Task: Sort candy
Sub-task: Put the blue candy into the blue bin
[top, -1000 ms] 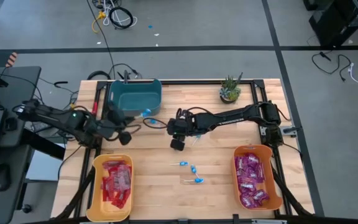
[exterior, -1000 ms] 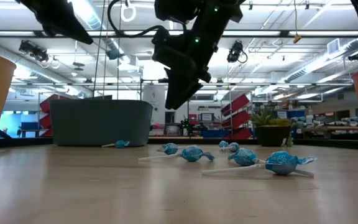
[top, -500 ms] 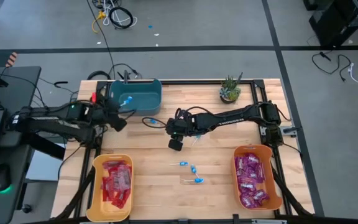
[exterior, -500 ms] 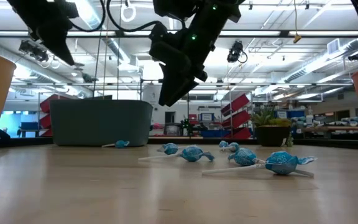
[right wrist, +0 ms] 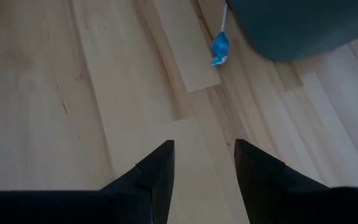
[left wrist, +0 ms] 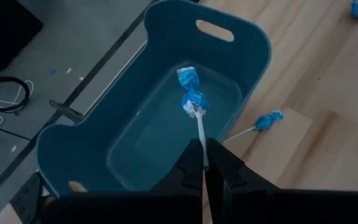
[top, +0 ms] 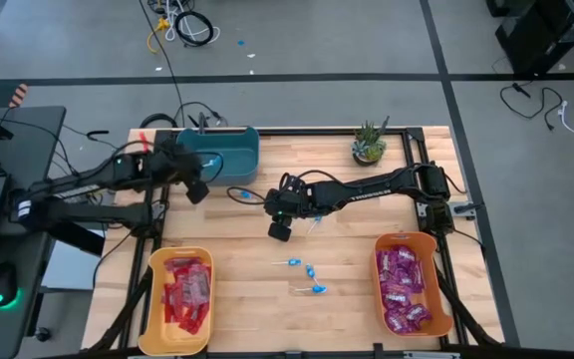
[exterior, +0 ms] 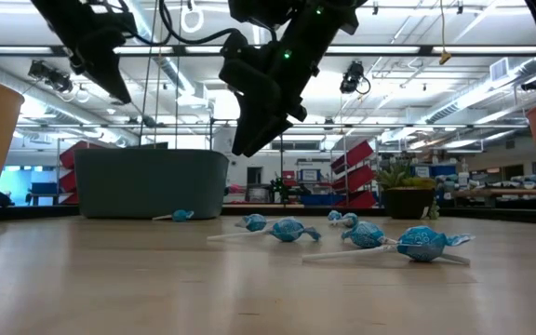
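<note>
A wooden table seen from above holds three plastic bins. The left gripper, its jaws clamped together on a thin white stick, hangs over the deep teal plastic bin at the table's eleven o'clock. The small blue-wrapped lollipop on that stick dangles above the bin's open inside.

The right gripper hovers near the table's centre with its two dark fingers apart and nothing between them. Just beyond it, a second blue lollipop lies on the wood beside the teal bin's outer wall.

Three more blue lollipops lie loose toward six o'clock from the centre. Flat red packets fill the yellow bin at seven o'clock; shiny purple-magenta packets fill the orange bin at five o'clock.

These lollipops look very light, with a hard round head under crinkly, likely slippery wrapping. The stiff stick lies flat on the wood, so a low pinch across it, close to the head, seems the surest hold.
</note>
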